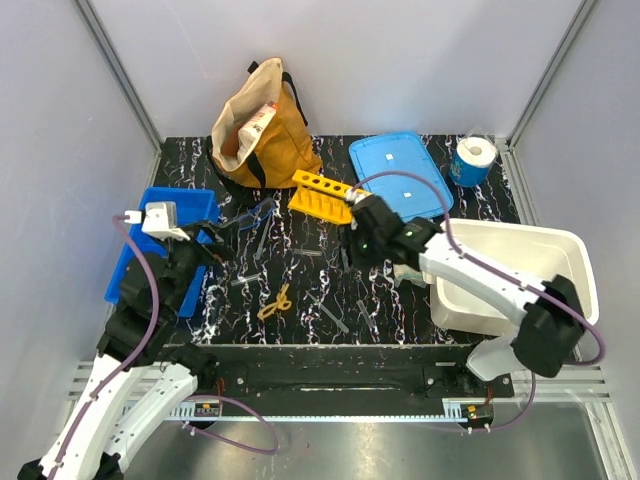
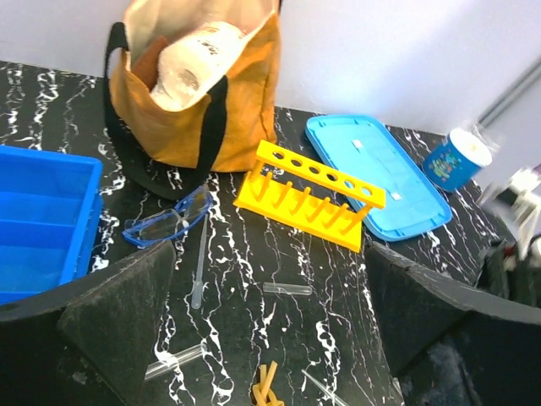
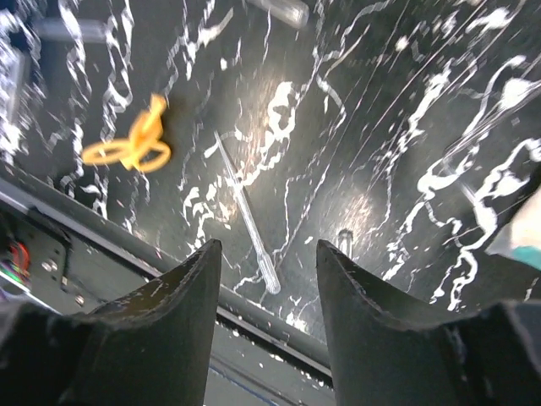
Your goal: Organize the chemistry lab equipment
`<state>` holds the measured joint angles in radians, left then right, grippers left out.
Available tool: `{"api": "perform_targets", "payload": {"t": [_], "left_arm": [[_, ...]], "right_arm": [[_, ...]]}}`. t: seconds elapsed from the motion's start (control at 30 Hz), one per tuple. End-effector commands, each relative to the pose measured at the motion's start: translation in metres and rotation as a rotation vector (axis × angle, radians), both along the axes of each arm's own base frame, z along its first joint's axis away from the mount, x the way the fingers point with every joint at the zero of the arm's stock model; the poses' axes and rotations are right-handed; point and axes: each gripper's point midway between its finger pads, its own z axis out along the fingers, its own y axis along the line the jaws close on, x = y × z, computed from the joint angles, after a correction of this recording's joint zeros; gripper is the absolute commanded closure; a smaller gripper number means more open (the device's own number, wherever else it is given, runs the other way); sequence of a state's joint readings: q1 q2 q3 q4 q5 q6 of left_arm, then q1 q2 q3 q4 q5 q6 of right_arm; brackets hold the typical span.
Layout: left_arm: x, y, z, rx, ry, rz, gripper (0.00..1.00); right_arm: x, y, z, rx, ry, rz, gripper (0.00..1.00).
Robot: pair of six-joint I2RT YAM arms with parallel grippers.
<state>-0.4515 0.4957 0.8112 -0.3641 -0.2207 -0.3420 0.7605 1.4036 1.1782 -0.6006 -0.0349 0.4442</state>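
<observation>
Clear safety goggles with a dark-blue frame (image 1: 250, 214) lie near the tan bag; they also show in the left wrist view (image 2: 169, 222). Thin clear tubes lie scattered: a pipette (image 2: 200, 258), a short tube (image 2: 287, 289) and another tube (image 2: 173, 359). A small yellow looped piece (image 1: 277, 300) lies near the front edge. My left gripper (image 1: 213, 250) is open and empty above the table's left part (image 2: 269, 254). My right gripper (image 1: 352, 252) is open and empty (image 3: 266, 247), above a pipette (image 3: 245, 220) near the front edge. A pale green glove (image 1: 408, 272) is mostly hidden under the right arm.
A yellow tube rack (image 1: 322, 193), a blue lid (image 1: 400, 175) and a tan bag (image 1: 262, 130) stand at the back. A blue-wrapped paper roll (image 1: 472, 160) is at the back right. A blue bin (image 1: 160, 240) is at the left, a white tub (image 1: 520, 275) at the right.
</observation>
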Motion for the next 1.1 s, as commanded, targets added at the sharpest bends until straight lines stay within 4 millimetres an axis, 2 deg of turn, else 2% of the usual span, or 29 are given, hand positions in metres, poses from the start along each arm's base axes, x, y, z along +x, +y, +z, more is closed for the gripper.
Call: {"api": "perform_targets", "payload": {"t": [0.0,0.13,0.27,0.33,0.47,0.7,0.87,1.07], "left_arm": [[0.000,0.024,0.013,-0.045,-0.065,0.131,0.01],[-0.003,0.034,0.015,-0.057,-0.073,0.176,0.01],[-0.003,0.038,0.015,-0.065,-0.070,0.197,0.01],[-0.004,0.037,0.015,-0.066,-0.072,0.196,0.01],[-0.004,0.040,0.014,-0.066,-0.069,0.208,0.01],[-0.004,0.041,0.013,-0.061,-0.070,0.213,0.01],[-0.002,0.038,0.012,-0.055,-0.068,0.200,0.01],[0.001,0.033,0.010,-0.045,-0.047,0.184,0.03]], "right_arm": [[-0.022,0.013,-0.023,-0.097,0.041,0.046,0.47],[-0.046,0.024,-0.058,-0.165,0.106,0.107,0.54],[-0.071,0.050,-0.077,-0.142,0.152,0.202,0.56],[-0.078,0.055,-0.091,-0.172,0.166,0.220,0.58],[-0.081,0.059,-0.114,-0.237,0.183,0.229,0.61],[-0.074,0.061,-0.136,-0.300,0.158,0.214,0.66],[-0.073,0.058,-0.145,-0.331,0.145,0.205,0.69],[-0.073,0.052,-0.151,-0.347,0.119,0.196,0.81]]}}
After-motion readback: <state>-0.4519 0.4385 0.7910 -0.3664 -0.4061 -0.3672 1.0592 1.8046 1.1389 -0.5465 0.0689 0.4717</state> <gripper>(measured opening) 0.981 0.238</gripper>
